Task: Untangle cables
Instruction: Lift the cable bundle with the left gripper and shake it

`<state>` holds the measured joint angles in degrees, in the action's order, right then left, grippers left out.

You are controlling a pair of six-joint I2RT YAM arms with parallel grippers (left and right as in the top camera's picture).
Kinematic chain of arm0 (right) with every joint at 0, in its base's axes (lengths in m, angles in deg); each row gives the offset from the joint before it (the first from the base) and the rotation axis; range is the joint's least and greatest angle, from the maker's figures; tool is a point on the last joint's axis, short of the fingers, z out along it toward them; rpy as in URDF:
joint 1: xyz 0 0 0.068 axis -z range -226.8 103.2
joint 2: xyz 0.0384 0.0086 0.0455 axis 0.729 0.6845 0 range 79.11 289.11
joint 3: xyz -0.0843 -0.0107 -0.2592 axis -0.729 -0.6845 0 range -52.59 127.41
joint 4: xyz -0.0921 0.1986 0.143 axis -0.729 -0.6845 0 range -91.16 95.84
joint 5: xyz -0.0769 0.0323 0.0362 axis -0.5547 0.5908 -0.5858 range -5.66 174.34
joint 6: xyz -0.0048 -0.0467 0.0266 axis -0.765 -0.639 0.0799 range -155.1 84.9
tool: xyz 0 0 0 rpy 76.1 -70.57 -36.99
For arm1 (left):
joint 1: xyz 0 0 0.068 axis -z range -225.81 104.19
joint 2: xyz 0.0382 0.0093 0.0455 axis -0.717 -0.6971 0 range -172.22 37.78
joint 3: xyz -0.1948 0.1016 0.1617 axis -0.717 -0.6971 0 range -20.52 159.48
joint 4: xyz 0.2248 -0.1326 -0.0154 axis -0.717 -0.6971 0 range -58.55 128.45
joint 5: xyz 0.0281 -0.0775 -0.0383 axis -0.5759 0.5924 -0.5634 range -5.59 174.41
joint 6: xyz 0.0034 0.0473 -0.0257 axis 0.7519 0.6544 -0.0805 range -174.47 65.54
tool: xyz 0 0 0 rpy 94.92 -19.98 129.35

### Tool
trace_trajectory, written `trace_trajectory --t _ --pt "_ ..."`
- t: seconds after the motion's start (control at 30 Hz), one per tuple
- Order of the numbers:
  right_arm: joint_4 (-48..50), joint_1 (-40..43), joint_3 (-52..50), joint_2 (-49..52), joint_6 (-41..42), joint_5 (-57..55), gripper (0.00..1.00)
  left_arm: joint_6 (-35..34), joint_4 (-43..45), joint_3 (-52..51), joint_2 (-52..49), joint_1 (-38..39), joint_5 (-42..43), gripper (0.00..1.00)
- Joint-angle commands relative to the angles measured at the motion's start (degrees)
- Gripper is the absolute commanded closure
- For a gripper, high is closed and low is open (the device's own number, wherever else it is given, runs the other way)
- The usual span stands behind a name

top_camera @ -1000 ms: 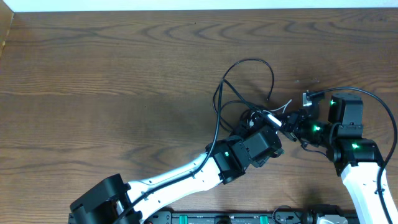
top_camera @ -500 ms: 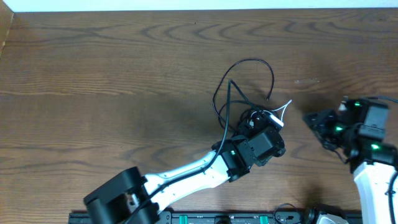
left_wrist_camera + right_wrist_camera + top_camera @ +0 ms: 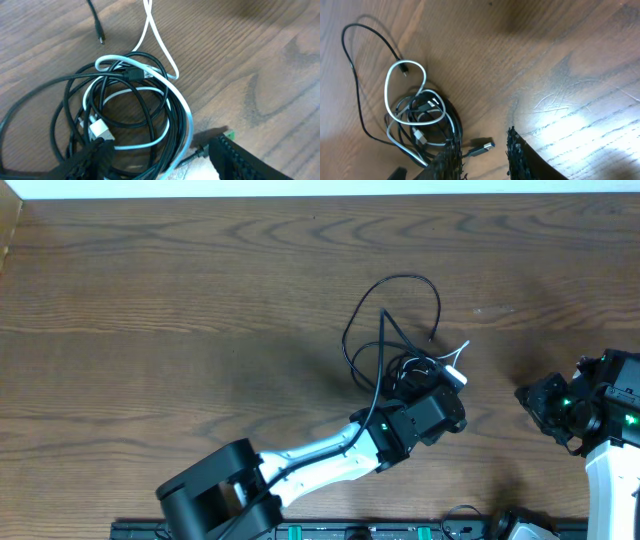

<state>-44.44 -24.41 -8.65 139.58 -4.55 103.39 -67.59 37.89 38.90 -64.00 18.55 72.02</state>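
**Left gripper astride the knot, right gripper off to the side**

The cables lie in one tangled heap right of the middle of the table, with a thin black loop reaching toward the far edge. The white cable coils through the black ones and sends a narrow loop out of the heap. The left gripper hangs over the near side of the tangle with its jaws well apart. In its wrist view the fingers straddle the coils without pinching any strand (one finger seems to rest against the outer coils). The right gripper sits well apart from the heap, to the right, its jaws parted a little and empty. A black plug lies on the wood, seen between its fingers.
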Motion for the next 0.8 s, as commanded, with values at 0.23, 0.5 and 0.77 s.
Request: trace_trajectory --t 0.23,0.5,0.77 --pt "-0.5 0.3 1.0 -0.5 -1.9 -1.2 0.71 0.7 0.9 -0.4 -2.8 0.1 -1.2 0.48" --pt "-0.6 0.3 1.0 -0.5 -1.9 -1.2 0.70 0.7 1.2 -0.4 -2.9 0.1 -1.2 0.62" --pt "-1.7 0.3 1.0 -0.5 -2.0 -1.2 0.70 0.6 3.3 -0.4 -3.5 0.0 -6.2 0.92"
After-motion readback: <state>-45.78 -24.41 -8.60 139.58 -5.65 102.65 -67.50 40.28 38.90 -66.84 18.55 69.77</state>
